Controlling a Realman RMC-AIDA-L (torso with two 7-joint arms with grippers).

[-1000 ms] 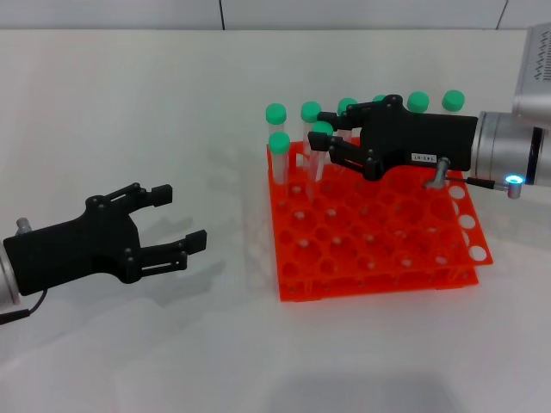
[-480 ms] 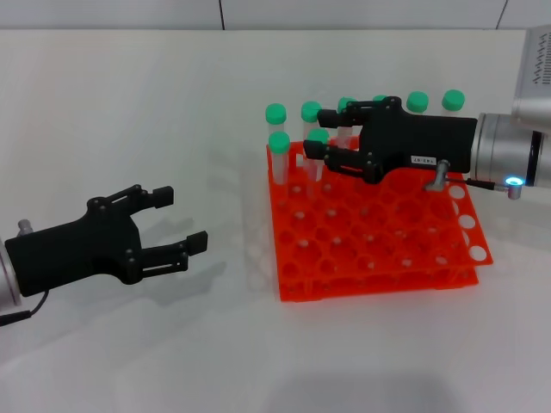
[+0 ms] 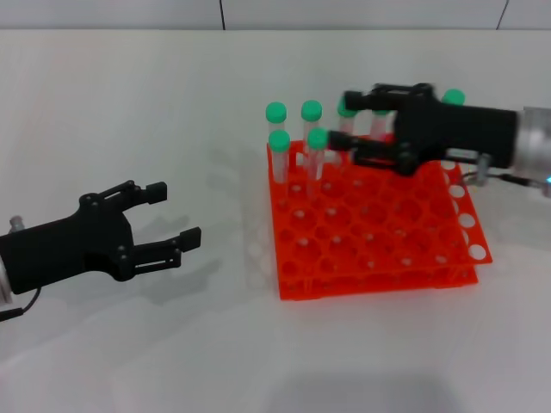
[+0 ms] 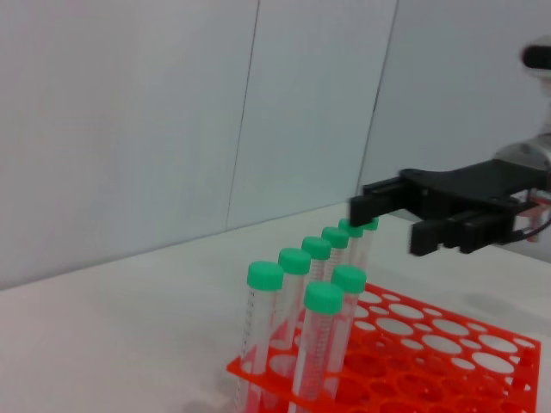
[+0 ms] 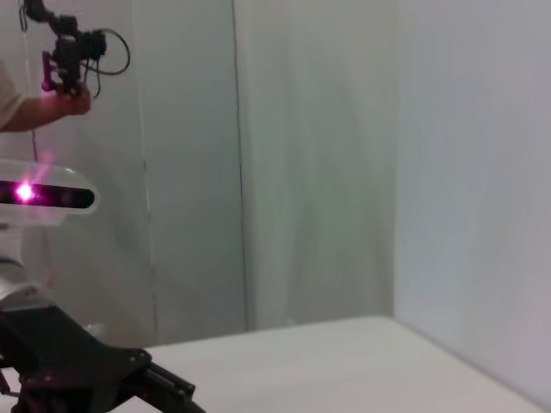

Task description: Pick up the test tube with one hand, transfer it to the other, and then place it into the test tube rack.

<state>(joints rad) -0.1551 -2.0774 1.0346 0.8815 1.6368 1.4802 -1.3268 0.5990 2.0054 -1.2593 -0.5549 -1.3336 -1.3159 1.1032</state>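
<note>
- The white table (image 3: 129, 112) is taking up basically the whole scene, with everything else sitting on it.
- The orange-red test tube rack (image 3: 379, 249) is sitting flat on the table right of centre, most of its holes showing empty.
- The right gripper (image 3: 344, 129) is hanging over the rack's far edge, reaching in from the right. Its fingers are spread apart with nothing between them, tips next to the back row of tubes.
- The left gripper (image 3: 176, 215) is hovering low over the table, well apart from the rack on its left, jaws wide open and holding nothing.
- The green-capped tubes are all standing upright along the rack's far side. The test tube (image 3: 317, 153) with its cap just off the right gripper's lower fingertip is sitting in a second-row hole, beside another one (image 3: 279, 155) at the rack's near-left corner of the cluster.
- From the left wrist view, the tubes (image 4: 320, 344) are lining up in two neat rows with the right gripper (image 4: 383, 225) floating just behind them.
</note>
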